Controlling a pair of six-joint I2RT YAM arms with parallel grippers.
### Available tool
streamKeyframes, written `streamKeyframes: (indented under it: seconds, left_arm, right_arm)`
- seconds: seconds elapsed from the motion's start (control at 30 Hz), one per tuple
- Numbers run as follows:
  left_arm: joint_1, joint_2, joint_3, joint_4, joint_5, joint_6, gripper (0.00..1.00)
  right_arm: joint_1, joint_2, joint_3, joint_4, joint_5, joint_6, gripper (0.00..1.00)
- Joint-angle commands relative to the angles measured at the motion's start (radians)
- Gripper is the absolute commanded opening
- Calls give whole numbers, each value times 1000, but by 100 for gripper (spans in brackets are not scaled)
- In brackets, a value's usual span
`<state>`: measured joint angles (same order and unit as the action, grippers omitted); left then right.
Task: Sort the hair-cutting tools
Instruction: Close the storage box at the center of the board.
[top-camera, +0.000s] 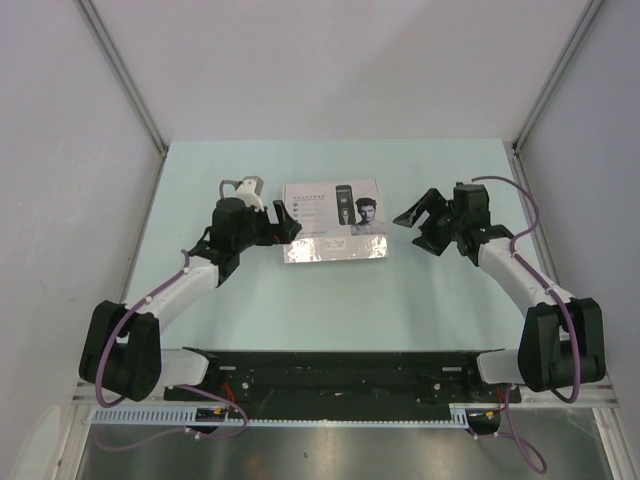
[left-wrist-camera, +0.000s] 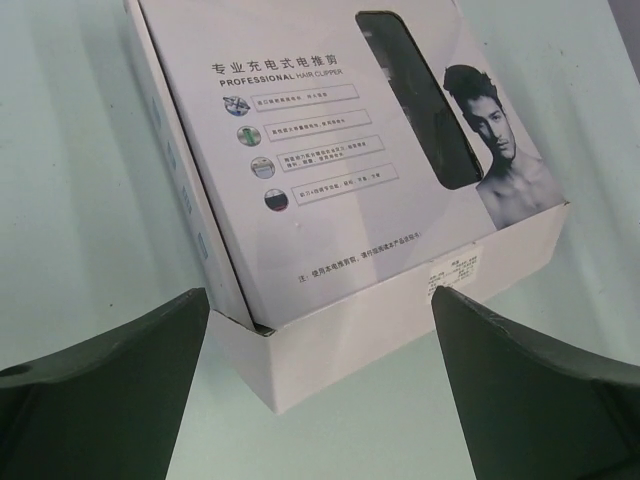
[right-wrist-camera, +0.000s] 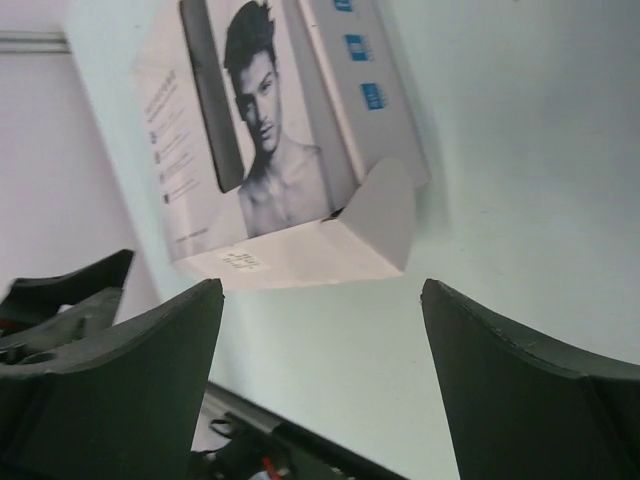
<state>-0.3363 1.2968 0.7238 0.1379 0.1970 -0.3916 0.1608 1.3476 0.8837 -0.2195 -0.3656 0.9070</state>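
A flat white box (top-camera: 335, 222) with a printed lid lies shut in the middle of the pale green table (top-camera: 330, 310). The lid shows a man's portrait and a dark clipper shape; I cannot tell whether that shape is print or a window. The hair-cutting tools themselves are out of view. My left gripper (top-camera: 288, 225) is open at the box's left end, its fingers spread wider than the box corner (left-wrist-camera: 250, 340) in the left wrist view. My right gripper (top-camera: 413, 230) is open just right of the box (right-wrist-camera: 270, 200), with only table between its fingers (right-wrist-camera: 500, 380).
White side walls and metal posts close in the table on the left, right and back. The black base rail (top-camera: 340, 370) runs along the near edge. In the right wrist view the left arm (right-wrist-camera: 60, 300) shows at the lower left.
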Motion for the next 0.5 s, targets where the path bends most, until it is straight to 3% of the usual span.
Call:
streamKeyframes:
  seconds: [0.0, 0.23, 0.47]
  left_arm:
    - [-4, -25, 32, -50, -2, -7, 100]
    - [-6, -44, -7, -57, 4, -61, 100]
    - [-23, -34, -60, 26, 81, -81, 100]
  right_arm:
    - [-4, -5, 49, -104, 126, -246, 87]
    - [62, 45, 52, 72, 116, -381, 91]
    - [71, 186, 55, 241, -16, -430, 99]
